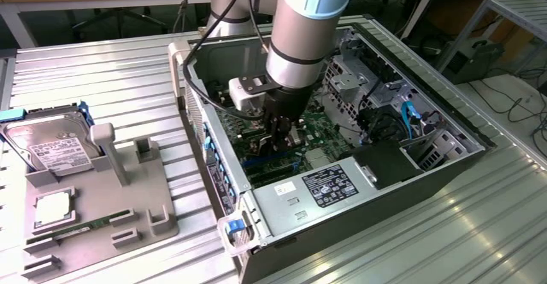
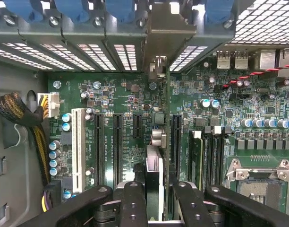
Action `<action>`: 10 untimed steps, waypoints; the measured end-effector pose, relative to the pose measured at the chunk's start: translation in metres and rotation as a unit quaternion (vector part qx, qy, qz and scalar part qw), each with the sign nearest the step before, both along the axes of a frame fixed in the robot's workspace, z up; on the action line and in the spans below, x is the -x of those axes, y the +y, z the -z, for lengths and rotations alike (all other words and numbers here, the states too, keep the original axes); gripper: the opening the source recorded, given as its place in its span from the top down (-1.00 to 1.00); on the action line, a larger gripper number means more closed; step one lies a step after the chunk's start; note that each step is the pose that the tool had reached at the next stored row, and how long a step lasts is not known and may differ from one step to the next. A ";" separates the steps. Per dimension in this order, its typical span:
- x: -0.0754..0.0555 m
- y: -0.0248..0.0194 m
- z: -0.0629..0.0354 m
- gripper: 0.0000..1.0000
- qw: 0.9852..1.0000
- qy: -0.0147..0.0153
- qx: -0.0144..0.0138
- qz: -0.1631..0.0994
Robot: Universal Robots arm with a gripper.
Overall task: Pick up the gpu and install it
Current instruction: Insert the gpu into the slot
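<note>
My gripper (image 2: 154, 198) is down inside the open computer case (image 1: 444, 120), its fingers (image 2: 132, 203) drawn narrow onto the gpu (image 2: 157, 137), which I hold edge-on between them. From the wrist view the card runs straight out ahead of my fingertips, its long axis lined up with the expansion slots (image 2: 118, 146) on the motherboard (image 2: 215, 109) and its silver bracket (image 2: 165, 28) reaching the case's rear wall of slot openings. The card sits directly below me — over 1 slot, between the black connectors on either side.

I cannot make out whether its edge connector has seated; my own fingers and the card's thin profile hide that contact. In the exterior view my arm (image 1: 299, 34) blocks part of the card.
</note>
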State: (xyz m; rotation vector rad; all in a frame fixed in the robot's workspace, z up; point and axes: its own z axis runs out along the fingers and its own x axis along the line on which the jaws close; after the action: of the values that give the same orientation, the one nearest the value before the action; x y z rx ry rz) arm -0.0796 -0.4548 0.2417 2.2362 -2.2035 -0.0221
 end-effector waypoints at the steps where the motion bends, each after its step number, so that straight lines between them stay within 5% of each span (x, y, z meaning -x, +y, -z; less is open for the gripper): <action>1: 0.000 0.0000 0.0009 0.45 1.000 0.000 0.000 0.000; 10: 0.000 0.0000 0.0050 0.45 1.000 0.000 -0.002 0.000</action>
State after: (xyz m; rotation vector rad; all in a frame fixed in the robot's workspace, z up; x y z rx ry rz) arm -0.0798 -0.4549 0.2367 2.2376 -2.2047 -0.0261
